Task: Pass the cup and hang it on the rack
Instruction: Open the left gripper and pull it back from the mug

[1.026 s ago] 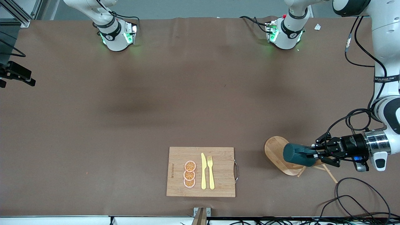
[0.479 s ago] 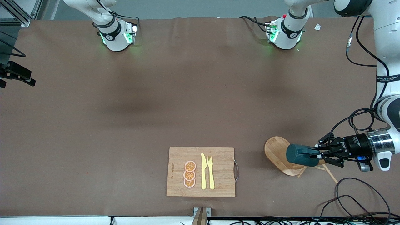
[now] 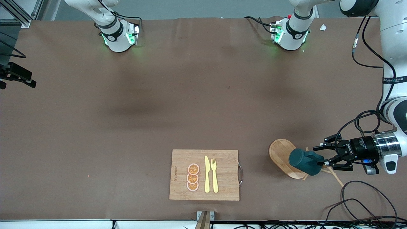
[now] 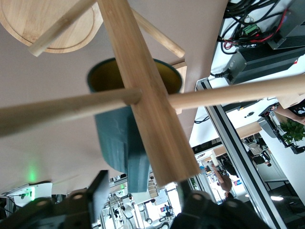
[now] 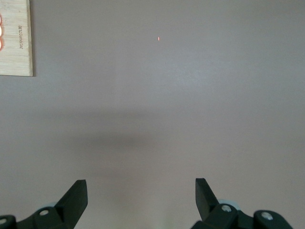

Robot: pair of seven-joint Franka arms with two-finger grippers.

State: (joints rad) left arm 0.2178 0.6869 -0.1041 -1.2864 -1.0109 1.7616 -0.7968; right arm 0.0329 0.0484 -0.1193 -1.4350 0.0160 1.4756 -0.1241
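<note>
Your left hand [image 3: 321, 156] fingers apart beside the cup [image 3: 304, 161] on rack [image 3: 281, 156]; right hand [image 5: 141, 198] spread; glazed cup's rigid, slippery, regrip by handle.

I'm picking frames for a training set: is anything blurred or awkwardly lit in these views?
Front view: even light, soft arm shadows on the table. Left wrist view: the rack and cup sit very close and look soft, with bright background behind. Right wrist view: a dim shadow band on the bare table.
</note>
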